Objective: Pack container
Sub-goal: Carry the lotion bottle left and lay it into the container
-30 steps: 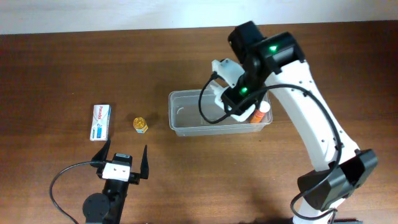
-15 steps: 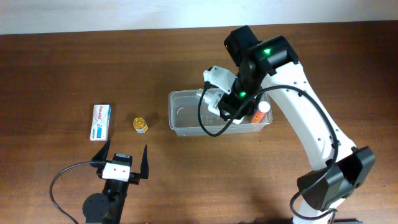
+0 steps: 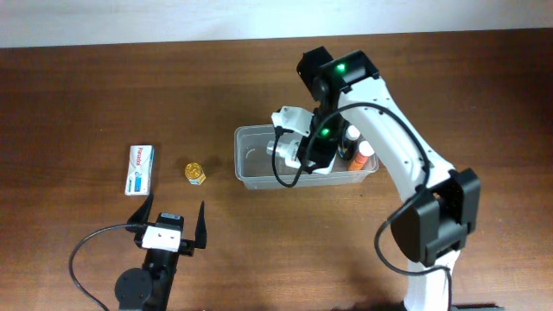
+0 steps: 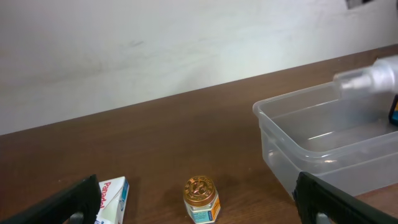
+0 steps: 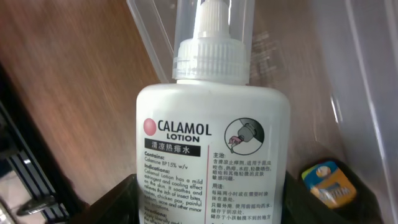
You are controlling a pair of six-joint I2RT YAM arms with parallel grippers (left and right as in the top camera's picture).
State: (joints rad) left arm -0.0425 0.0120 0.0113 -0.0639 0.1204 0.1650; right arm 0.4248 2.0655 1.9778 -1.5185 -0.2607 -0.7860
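Observation:
The container (image 3: 251, 164), a clear shallow tub, stands mid-table; it also shows in the left wrist view (image 4: 280, 149). My right gripper (image 3: 304, 149) is opening around a white Calamol lotion bottle (image 5: 211, 149), tilted over the tub's middle, nozzle pointing left (image 3: 281, 142). The nozzle shows in the left wrist view (image 4: 367, 78). An orange bottle (image 3: 366, 155) with a white cap and a small blue-and-orange item (image 5: 326, 183) lie at the tub's right end. A gold-lidded jar (image 3: 195, 173) and a white box (image 3: 141, 168) sit on the table left of the tub. My left gripper (image 3: 173, 225) is open and empty near the front.
The table is brown wood, with a pale wall behind it (image 4: 186, 37). The jar (image 4: 201, 198) and the box (image 4: 113, 194) lie just ahead of my left fingers. The right arm (image 3: 406, 155) arches over the tub's right end.
My right gripper has moved down with the lotion bottle over the tub's middle. The left arm has not moved.

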